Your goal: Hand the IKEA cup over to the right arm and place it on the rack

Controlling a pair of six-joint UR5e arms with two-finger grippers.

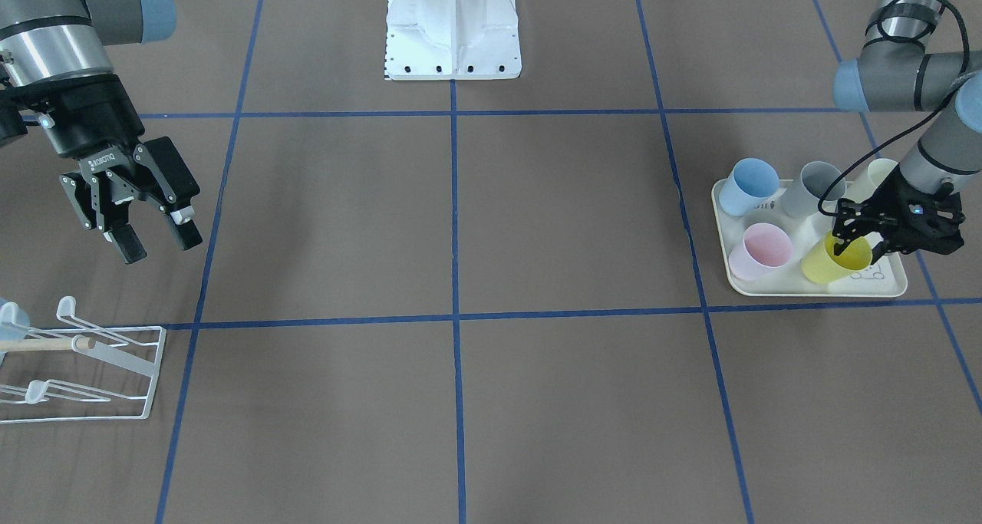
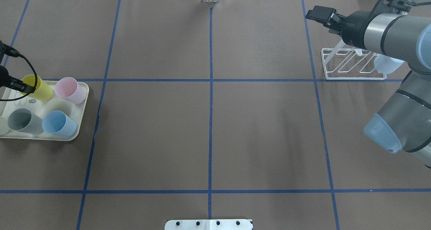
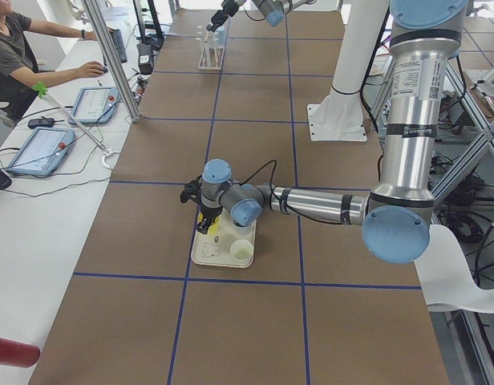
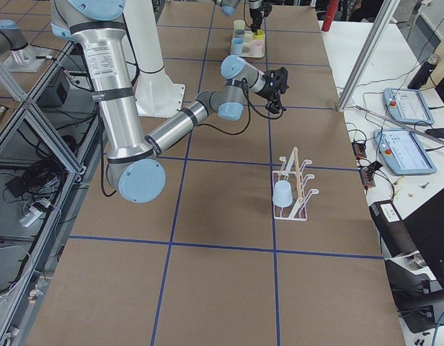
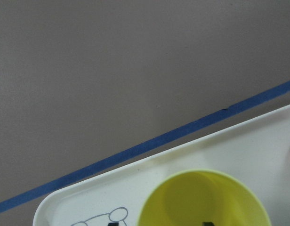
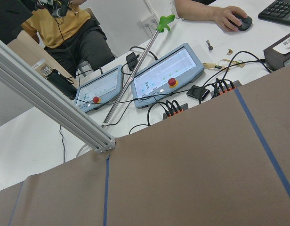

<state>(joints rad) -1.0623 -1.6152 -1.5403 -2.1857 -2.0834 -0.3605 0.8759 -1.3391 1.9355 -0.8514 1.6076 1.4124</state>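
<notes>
Brown worktop [image 1: 537,225] with blue tape grid. Cream tray [image 1: 767,290] at robot's left end. Yellow cup [image 1: 819,267] stands on tray, just beside pink cup [image 1: 759,252]. Left claw [image 1: 859,250] low at yellow cup, fingers apart, one inside rim, one outside. Right claw [image 1: 161,245] spread wide, empty, in air near white rack [image 1: 146,370]. Pale blue cup [image 4: 282,193] sits on rack.
</notes>
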